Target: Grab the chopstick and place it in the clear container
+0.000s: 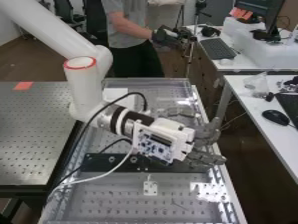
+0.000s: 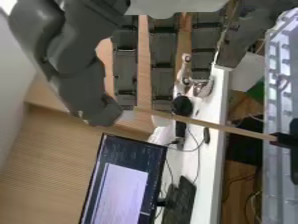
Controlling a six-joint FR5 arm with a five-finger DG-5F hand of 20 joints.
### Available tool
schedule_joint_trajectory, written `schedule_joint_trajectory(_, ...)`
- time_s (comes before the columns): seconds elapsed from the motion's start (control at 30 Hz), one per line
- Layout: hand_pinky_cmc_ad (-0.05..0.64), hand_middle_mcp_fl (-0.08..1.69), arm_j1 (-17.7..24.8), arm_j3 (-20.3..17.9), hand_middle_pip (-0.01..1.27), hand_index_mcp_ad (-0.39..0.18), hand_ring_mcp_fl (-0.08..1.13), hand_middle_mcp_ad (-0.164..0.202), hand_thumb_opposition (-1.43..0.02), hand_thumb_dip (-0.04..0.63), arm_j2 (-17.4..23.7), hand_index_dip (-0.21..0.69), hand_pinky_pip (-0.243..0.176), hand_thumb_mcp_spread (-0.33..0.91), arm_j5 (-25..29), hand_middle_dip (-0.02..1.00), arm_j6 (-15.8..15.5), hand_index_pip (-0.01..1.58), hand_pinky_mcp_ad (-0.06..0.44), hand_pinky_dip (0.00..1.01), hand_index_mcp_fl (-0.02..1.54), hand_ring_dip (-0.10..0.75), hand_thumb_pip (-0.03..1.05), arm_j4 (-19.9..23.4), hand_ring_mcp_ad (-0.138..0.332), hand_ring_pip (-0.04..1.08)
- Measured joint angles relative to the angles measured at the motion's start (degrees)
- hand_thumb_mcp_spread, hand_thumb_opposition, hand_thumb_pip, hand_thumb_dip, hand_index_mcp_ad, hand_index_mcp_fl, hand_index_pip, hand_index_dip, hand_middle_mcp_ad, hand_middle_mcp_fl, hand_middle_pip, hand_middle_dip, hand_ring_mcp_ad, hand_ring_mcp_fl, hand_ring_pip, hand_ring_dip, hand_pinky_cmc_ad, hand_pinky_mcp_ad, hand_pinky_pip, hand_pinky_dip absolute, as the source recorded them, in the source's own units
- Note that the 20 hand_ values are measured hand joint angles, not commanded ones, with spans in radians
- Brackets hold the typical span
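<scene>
Chopstick near fingertips of the hand

The chopstick is a long, thin, light brown stick that looks like wood. It is straight, whole and bare. In the wrist view, one end is close to the tips of the hand, and I can't tell if they touch. The other end meets a dark part, but how it sits there is hard to see. The clear container looks like see-through plastic on the far part of the bench, with little holes showing through. Its edges are too faint to follow all around.
</scene>
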Motion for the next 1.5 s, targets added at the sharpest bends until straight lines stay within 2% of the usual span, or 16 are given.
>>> schedule_joint_trajectory(0.1,0.239,0.53,-0.1,0.5,0.45,-0.091,0.23,0.091,-0.81,0.344,-0.5,-0.042,-0.113,0.38,-0.2,0.47,0.1,1.12,0.215,0.46,0.27,0.206,0.84,-0.8,0.211,0.08)
schedule_joint_trajectory(0.43,0.243,0.54,-0.9,1.2,0.52,-0.103,0.26,0.094,-0.81,0.340,-1.5,-0.045,-0.117,0.38,-0.4,0.47,-0.2,1.12,0.208,0.44,0.26,0.209,0.82,-2.5,0.211,0.08)
schedule_joint_trajectory(0.47,0.250,0.53,-0.9,1.3,0.52,-0.103,0.30,0.094,-0.81,0.344,-1.5,-0.045,-0.113,0.38,-0.4,0.47,-0.3,1.12,0.211,0.44,0.25,0.215,0.82,-2.5,0.213,0.07)
schedule_joint_trajectory(0.63,0.243,0.55,-0.9,1.9,0.59,-0.103,0.30,0.094,-0.81,0.340,-1.8,-0.045,-0.113,0.39,-1.0,0.47,-1.3,1.12,0.208,0.44,0.26,0.251,0.80,-3.5,0.209,0.07)
schedule_joint_trajectory(0.7,0.265,0.57,-1.0,2.2,0.62,-0.101,0.29,0.091,-0.81,0.339,-2.0,-0.042,-0.110,0.41,-1.3,0.47,-1.6,1.12,0.208,0.43,0.29,0.251,0.77,-4.0,0.202,0.07)
schedule_joint_trajectory(0.87,0.264,0.57,-1.2,3.0,0.65,-0.115,0.33,0.093,-0.81,0.325,-2.2,-0.042,-0.113,0.43,-2.1,0.48,-2.4,1.11,0.211,0.39,0.40,0.290,0.75,-5.3,0.148,0.08)
schedule_joint_trajectory(1.1,0.286,0.66,-1.4,3.4,0.66,-0.131,0.36,0.093,-0.81,0.325,-2.3,-0.051,-0.098,0.46,-2.0,0.48,-3.1,1.07,0.211,0.33,0.49,0.293,0.74,-6.1,0.133,0.08)
schedule_joint_trajectory(1.2,0.300,0.68,-1.5,3.5,0.66,-0.134,0.38,0.091,-0.81,0.321,-2.3,-0.047,-0.082,0.46,-1.9,0.48,-3.3,1.05,0.208,0.32,0.52,0.295,0.69,-6.2,0.136,0.08)
schedule_joint_trajectory(1.3,0.311,0.74,-1.5,3.7,0.66,-0.138,0.41,0.091,-0.81,0.307,-2.3,-0.047,-0.065,0.49,-1.6,0.48,-3.5,1.03,0.209,0.28,0.58,0.298,0.68,-6.6,0.117,0.08)
schedule_joint_trajectory(1.5,0.326,0.80,-1.6,4.2,0.63,-0.145,0.46,0.089,-0.82,0.307,-2.4,-0.047,-0.037,0.50,-1.5,0.48,-4.3,1.00,0.208,0.25,0.66,0.318,0.66,-6.7,0.122,0.08)
